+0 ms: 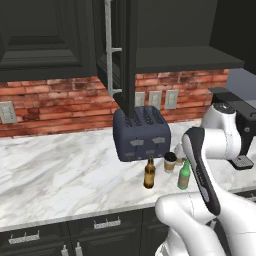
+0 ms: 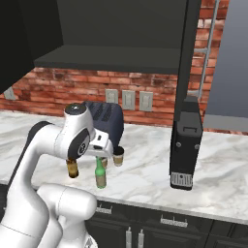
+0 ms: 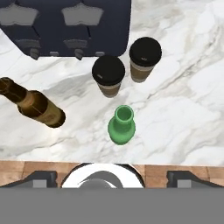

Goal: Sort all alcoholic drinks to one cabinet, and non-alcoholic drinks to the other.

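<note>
On the marble counter, in front of a toaster, stand the alcoholic drinks: an amber bottle [image 1: 149, 173] [image 2: 72, 168] [image 3: 37, 107] and a green bottle [image 1: 184, 175] [image 2: 100, 174] [image 3: 121, 125]. The non-alcoholic drinks are two tan cups with dark lids [image 3: 108, 75] [image 3: 144, 58], just behind the green bottle; one cup [image 1: 170, 162] [image 2: 118, 156] shows beside my arm. My gripper [image 3: 114, 177] hangs above the green bottle, looking straight down. It is open and holds nothing, with its fingertips [image 3: 41, 177] far apart.
The dark blue toaster [image 1: 141, 132] [image 2: 109, 121] [image 3: 65, 26] sits behind the drinks. A black coffee machine [image 2: 185, 145] stands to the right. An upper cabinet is open above, with its door [image 1: 120, 50] swung out and a bare shelf [image 2: 111, 58]. The counter's front edge [image 3: 43, 166] lies close to the green bottle.
</note>
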Motion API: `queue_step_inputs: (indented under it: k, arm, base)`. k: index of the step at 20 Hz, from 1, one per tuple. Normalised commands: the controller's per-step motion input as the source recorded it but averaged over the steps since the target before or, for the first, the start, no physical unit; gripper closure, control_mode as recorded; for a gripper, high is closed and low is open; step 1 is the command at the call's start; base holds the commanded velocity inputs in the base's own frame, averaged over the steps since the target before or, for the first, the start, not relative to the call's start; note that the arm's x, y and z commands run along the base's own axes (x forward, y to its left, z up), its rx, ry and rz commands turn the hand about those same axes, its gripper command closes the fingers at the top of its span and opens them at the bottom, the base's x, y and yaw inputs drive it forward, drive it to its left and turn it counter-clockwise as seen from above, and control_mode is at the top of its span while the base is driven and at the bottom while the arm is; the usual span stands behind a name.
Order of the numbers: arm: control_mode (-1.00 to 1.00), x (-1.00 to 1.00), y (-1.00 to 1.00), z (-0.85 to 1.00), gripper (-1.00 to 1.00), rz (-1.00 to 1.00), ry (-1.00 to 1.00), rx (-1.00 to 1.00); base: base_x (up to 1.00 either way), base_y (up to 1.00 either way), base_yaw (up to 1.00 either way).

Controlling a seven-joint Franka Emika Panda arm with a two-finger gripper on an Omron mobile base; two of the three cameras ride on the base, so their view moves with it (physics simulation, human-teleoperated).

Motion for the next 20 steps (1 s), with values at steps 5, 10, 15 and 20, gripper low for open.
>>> queue_step_inputs:
  k: [5, 10, 15, 20]
  arm:
    - [-1.00, 0.00, -0.02, -0.25, -1.00, -0.01, -0.12, 0.00]
    - [-1.00, 0.00, 0.00, -0.22, -1.00, -0.02, -0.13, 0.00]
    - [-1.00, 0.00, 0.00, -0.16, -1.00, -0.03, -0.07, 0.00]
    - [-1.00, 0.00, 0.00, -0.17, -1.00, -0.04, -0.02, 0.00]
  base:
    - [0.00, 0.00, 0.00]
    - [0.00, 0.00, 0.00]
    - [0.00, 0.00, 0.00]
    - [0.00, 0.00, 0.00]
